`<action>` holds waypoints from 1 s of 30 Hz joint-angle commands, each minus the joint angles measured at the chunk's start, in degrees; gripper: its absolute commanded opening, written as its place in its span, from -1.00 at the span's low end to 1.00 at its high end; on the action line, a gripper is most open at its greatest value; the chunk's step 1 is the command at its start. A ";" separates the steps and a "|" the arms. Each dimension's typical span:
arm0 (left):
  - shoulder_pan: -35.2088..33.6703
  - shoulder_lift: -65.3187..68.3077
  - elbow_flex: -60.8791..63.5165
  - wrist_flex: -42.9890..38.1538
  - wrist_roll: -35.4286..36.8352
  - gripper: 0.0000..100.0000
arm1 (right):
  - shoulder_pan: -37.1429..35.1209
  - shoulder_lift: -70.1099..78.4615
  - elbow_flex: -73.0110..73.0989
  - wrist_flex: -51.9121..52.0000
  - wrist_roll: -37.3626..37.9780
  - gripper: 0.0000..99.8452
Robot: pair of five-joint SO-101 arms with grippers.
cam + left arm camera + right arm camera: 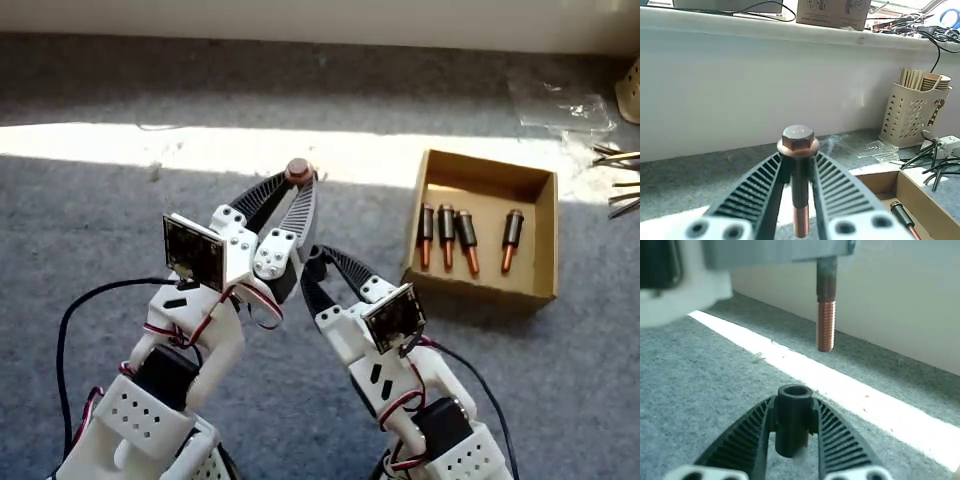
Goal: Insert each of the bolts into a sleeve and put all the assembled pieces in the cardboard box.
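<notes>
Now L end effector (799, 161) clamps bolt (798, 142) upright; R end effector (792, 407) grips sleeve (792, 422) below, w/ gap

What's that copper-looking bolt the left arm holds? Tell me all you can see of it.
The bolt looks like copper-coloured metal: flanged hex head, darker upper shank, threaded lower end. It stands upright, head up, clamped by the shank in the left gripper. Its threaded tip hangs free in the air, higher than the black sleeve and apart from it.

Looks like an office or workroom; ledge (740, 25) piled with cables (925, 27) and boxes (832, 12); stick-filled basket (630, 95) at 2 o'clock.
</notes>
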 commanded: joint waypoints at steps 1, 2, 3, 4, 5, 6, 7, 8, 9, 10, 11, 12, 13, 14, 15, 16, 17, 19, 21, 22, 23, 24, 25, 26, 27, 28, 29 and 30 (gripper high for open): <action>1.36 -1.45 -3.82 3.25 0.70 -0.99 | -0.13 -0.57 6.20 0.13 -0.53 -0.99; 1.45 -1.98 -4.88 5.80 0.79 -0.99 | -0.13 -0.57 6.20 0.13 -0.53 -0.99; 1.45 -2.77 -6.02 8.18 0.79 -0.99 | -0.13 -0.57 6.20 0.13 -0.53 -0.99; 1.45 -3.82 -6.99 10.02 0.79 -0.99 | -0.13 -0.57 6.20 0.13 -0.53 -0.99; 1.45 -5.05 -7.69 11.25 0.79 -0.99 | -0.13 -0.57 6.20 0.13 -0.53 -0.99; 1.45 -6.20 -7.87 12.04 0.79 -0.99 | -0.13 -0.57 6.20 0.13 -0.53 -0.99; 1.45 -7.43 -7.69 12.66 0.79 -0.99 | -0.13 -0.57 6.20 0.13 -0.53 -0.99; 1.45 -8.22 -7.52 13.01 0.79 -0.99 | -0.13 -0.57 6.20 0.13 -0.53 -0.99; 1.45 -9.27 -6.90 13.10 0.79 -0.99 | -0.13 -0.57 6.20 0.13 -0.53 -0.99; 1.45 -10.33 -6.11 13.01 0.79 -0.99 | -0.13 -0.57 6.20 0.13 -0.53 -0.99; 1.45 -11.21 -5.67 13.01 0.88 -0.99 | -0.13 -0.57 6.20 0.13 -0.53 -0.99; 1.45 -12.00 -5.14 13.01 0.88 -0.99 | -0.13 -0.57 6.20 0.13 -0.53 -0.99; 1.54 -12.62 -4.88 13.01 0.88 -0.99 | -0.13 -0.57 6.20 0.13 -0.53 -0.99; 1.89 -13.14 -4.53 13.10 1.05 -0.99 | -0.13 -0.57 6.20 0.13 -0.53 -0.99; 2.59 -13.76 -4.18 13.10 2.11 -0.99 | -0.13 -0.57 6.20 0.13 -0.53 -0.99; 2.86 -14.29 -3.74 13.19 3.52 -0.99 | -0.13 -0.57 6.20 0.13 -0.53 -0.99; 3.12 -14.55 -3.12 13.19 4.66 -0.99 | -0.13 -0.57 6.20 0.13 -0.53 -0.99; 3.12 -15.08 -2.07 13.19 6.15 -0.99 | -0.13 -0.57 6.20 0.13 -0.53 -0.99; 3.12 -15.08 -1.36 13.27 6.95 -0.99 | -0.13 -0.57 6.20 0.13 -0.53 -0.99; 3.12 -15.08 -1.27 13.80 7.38 -0.99 | -0.13 -0.57 6.20 0.13 -0.53 -0.99; 3.12 -15.16 -1.36 14.86 7.74 -0.99 | -0.13 -0.57 6.20 0.13 -0.53 -0.99; 3.03 -15.16 -1.36 15.56 7.82 -0.99 | -0.13 -0.57 6.20 0.13 -0.53 -0.99; 3.03 -15.34 -1.36 16.26 8.09 -0.99 | -0.13 -0.57 6.20 0.13 -0.53 -0.99; 2.95 -15.34 -1.36 16.79 8.09 -0.99 | -0.13 -0.57 6.20 0.13 -0.53 -0.99; 2.95 -15.25 -1.27 17.05 8.09 -0.99 | -0.13 -0.57 6.20 0.13 -0.53 -0.99; 2.86 -15.25 -1.10 17.14 8.09 -0.99 | -0.13 -0.57 6.20 0.13 -0.53 -0.99; 2.95 -15.25 -1.01 17.14 8.09 -0.99 | -0.13 -0.57 6.20 0.13 -0.53 -0.99; 2.95 -15.25 -1.01 17.14 8.09 -0.99 | -0.13 -0.57 6.20 0.13 -0.53 -0.99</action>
